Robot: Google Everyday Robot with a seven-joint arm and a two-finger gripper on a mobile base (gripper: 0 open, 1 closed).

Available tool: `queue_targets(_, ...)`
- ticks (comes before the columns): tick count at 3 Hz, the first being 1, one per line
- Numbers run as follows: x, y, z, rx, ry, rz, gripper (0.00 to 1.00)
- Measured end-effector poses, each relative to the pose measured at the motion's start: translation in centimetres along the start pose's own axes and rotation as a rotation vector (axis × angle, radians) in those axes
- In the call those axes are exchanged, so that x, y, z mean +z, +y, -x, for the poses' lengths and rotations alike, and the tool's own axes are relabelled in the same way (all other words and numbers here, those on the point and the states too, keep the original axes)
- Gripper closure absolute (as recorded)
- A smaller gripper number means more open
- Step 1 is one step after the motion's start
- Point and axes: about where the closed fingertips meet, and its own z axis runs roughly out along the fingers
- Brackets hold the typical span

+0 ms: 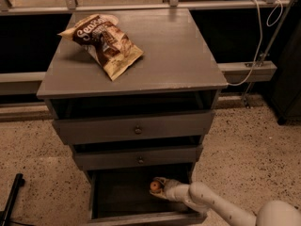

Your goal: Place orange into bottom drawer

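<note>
1. Gripper [157, 188] sits inside the drawer [117, 194], below the bench's front edge and nearer its front-right corner than its front-left; its cream fingers are closed around the orange [154, 185].
2. Orange is at the gripper's tip, over the dark tray and right of the tray's middle; its bright skin shows between the fingers; whether it touches the tray floor I cannot tell.
3. Arm [221, 210] is pale and jointed; it comes in from the lower right, passes the drawer's right end, and points left into the tray.
4. Drawer is the lowest of three and stands open, jutting forward past the bench's front edge; its plain grey front board runs along the bottom of the view; the tray left of the gripper is bare and dark.
5. Top front [94, 128] and middle front [103, 160] lie above it, each grey with one small round knob at its centre; each stands slightly forward, with a dark gap above it.
6. Bag [104, 44] lies flat on the bench top [183, 55] near the back-left corner, set aslant, its tan end pointing toward the front edge; it is well apart from the orange.
7. Cable [257, 46] hangs beyond the right edge; a rail [141, 6] runs behind the back edge.
8. Floor [37, 147] is speckled on both sides of the bench; a black bar [12, 197] rests on it well left of the front-left corner.
</note>
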Motion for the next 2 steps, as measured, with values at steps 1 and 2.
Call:
queue_targets(1, 1.8, 0.0, -2.9, 0.043, 0.022, 0.005, 0.89)
queue_targets(2, 3.0, 0.0, -4.9, 0.104, 0.014, 0.028, 0.58)
